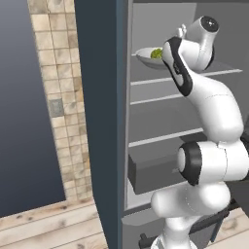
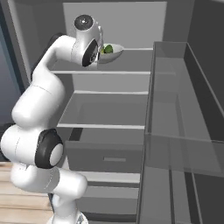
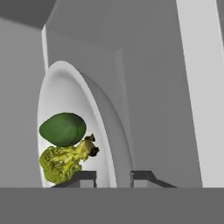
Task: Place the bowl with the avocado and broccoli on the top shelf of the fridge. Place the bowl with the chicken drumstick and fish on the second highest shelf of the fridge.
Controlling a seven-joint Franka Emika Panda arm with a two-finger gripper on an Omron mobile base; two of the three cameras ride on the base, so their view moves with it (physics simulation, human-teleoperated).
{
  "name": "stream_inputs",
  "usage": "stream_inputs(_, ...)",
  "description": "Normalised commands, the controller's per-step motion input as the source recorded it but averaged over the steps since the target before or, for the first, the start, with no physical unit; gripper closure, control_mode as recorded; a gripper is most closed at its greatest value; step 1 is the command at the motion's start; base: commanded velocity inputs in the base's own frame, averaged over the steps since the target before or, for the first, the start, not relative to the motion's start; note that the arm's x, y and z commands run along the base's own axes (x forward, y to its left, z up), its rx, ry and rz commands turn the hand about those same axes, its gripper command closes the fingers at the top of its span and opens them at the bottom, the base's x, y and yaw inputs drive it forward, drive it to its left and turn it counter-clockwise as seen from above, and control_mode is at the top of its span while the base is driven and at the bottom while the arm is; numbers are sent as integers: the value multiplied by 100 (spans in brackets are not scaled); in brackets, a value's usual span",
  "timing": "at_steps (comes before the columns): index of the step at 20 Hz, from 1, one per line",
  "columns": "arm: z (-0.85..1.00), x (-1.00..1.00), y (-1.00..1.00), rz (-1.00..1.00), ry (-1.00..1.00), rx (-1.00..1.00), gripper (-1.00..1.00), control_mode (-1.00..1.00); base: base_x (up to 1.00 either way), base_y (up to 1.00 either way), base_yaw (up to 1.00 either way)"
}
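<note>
1. The fridge (image 2: 114, 26) stands open in front of me, its pale grey interior cut by thin shelves, with a grey bottom drawer (image 2: 105, 158) low down and the door's clear bins off to my right in the right base view.

2. My arm (image 1: 214, 112) rises from the base and bends up and in, so that my hand sits at the height of the top shelf (image 2: 135, 56), in past its front edge.

3. The bowl with the avocado and broccoli (image 3: 61, 100) is on that top shelf, near the back on the left half. In the left base view its rim (image 1: 144, 53) pokes out from behind my wrist; it looks level and seated on the shelf, though I cannot see its underside.

4. The relation my next move turns on: the bowl's rim runs straight up between my fingertips (image 3: 83, 177) in the hand view, its wall edge-on to me, with the bowl's hollow lying to one side of my fingers and the shelf's front edge to the other. Any retreat should be back along my own approach line, away from the rim.

5. My gripper (image 3: 113, 178) is open about that thin rim, with a clear gap and nothing pinched.

6. The avocado (image 3: 62, 129) lies in the bowl, smooth and dark.

7. The broccoli (image 3: 61, 162) touches the avocado and sits closest to my near finger.
</note>
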Motion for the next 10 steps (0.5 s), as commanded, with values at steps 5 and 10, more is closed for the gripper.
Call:
stream_inputs(5, 9, -63, 0, 0, -5, 0, -100, -100, 0, 0, 0)
stream_inputs(10, 29, -100, -3, 1, -10, 2, -100, -100, 0, 0, 0)
